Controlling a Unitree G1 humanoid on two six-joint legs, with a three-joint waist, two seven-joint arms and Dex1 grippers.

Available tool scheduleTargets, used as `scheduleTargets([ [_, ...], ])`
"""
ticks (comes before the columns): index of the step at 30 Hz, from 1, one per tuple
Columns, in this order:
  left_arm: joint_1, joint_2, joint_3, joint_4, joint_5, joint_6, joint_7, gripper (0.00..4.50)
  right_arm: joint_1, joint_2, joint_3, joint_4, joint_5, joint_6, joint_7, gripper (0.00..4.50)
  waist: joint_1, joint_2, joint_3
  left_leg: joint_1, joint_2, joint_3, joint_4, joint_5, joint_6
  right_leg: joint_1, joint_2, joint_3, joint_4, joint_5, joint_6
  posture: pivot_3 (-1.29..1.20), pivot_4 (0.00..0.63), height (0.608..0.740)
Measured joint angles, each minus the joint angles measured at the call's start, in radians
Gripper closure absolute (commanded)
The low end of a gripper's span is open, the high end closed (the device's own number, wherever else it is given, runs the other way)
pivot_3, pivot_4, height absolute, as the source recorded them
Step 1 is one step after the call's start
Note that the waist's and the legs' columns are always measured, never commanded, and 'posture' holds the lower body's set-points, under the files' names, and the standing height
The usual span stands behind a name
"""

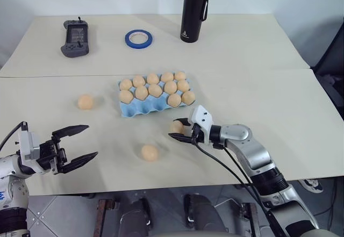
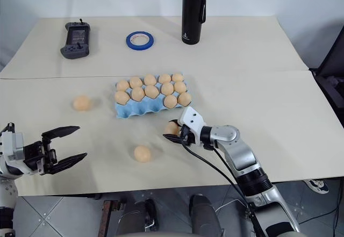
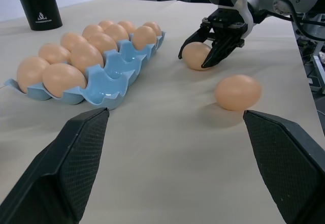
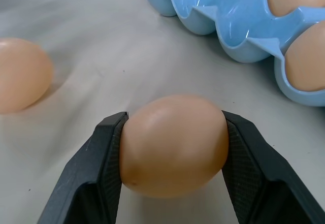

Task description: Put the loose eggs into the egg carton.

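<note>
Now my right pincer (image 1: pixel 180 129) clamps one egg (image 1: pixel 177 126) beside the nearly full egg carton (image 1: pixel 141 109), left pincer (image 1: pixel 76 145) wide, two loose eggs (image 1: pixel 150 152) waiting on the bench (image 1: pixel 252 76).

The 2 eye views look down from the head over the whole table (image 1: pixel 301 108). The left wrist view faces low across it toward the egg carton (image 3: pixel 109 89); the right wrist view sits close beside that carton.

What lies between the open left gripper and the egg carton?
Bare table; the left wrist view shows nothing between the left gripper and the egg carton.
</note>
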Motion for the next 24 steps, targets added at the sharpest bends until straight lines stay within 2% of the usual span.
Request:
scheduleTargets([
  [3, 0.001, -0.001, 0.000, 0.000, 0.000, -0.004, 0.003, 0.00, -0.027, 0.001, -0.023, -0.034, 0.029, 0.037, -0.001, 2.27, -0.001, 0.000, 0.000, 0.000, 0.000, 0.000, 0.000, 0.000, 0.000, 0.000, 0.000, 0.000, 0.000, 0.000, 0.000, 0.00, 0.150, 0.740],
  [7, 0.001, -0.006, 0.001, -0.001, 0.000, -0.008, 0.012, 0.00, -0.158, 0.052, -0.080, -0.070, 0.071, 0.105, -0.047, 2.28, -0.002, 0.000, 0.000, 0.000, 0.001, 0.000, 0.001, 0.000, 0.000, 0.000, 0.000, 0.000, 0.001, 0.000, -0.001, 0.00, 0.150, 0.740],
  [11, -0.007, -0.013, 0.000, -0.003, 0.000, -0.009, 0.022, 0.00, -0.302, 0.148, -0.089, 0.049, 0.048, 0.094, -0.127, 2.28, -0.004, 0.000, 0.000, 0.000, 0.001, 0.000, 0.000, 0.001, -0.001, -0.002, 0.001, -0.001, 0.003, 0.000, -0.002, 0.00, 0.150, 0.740],
  [18, -0.004, -0.026, 0.001, -0.010, 0.000, -0.010, 0.040, 0.00, -0.367, 0.228, -0.040, 0.317, -0.043, -0.002, -0.152, 2.28, -0.002, 0.000, 0.000, -0.001, 0.001, 0.003, 0.000, 0.001, -0.004, -0.003, 0.000, -0.003, 0.002, 0.001, -0.001, 0.00, 0.150, 0.740],
  [24, -0.001, -0.027, 0.005, -0.031, 0.000, -0.019, 0.049, 0.00, -0.374, 0.241, -0.026, 0.365, -0.080, -0.066, -0.146, 0.18, -0.005, 0.000, 0.000, -0.001, 0.002, 0.003, 0.000, 0.002, -0.007, -0.004, 0.001, -0.003, 0.003, 0.001, -0.001, 0.00, 0.150, 0.740],
])
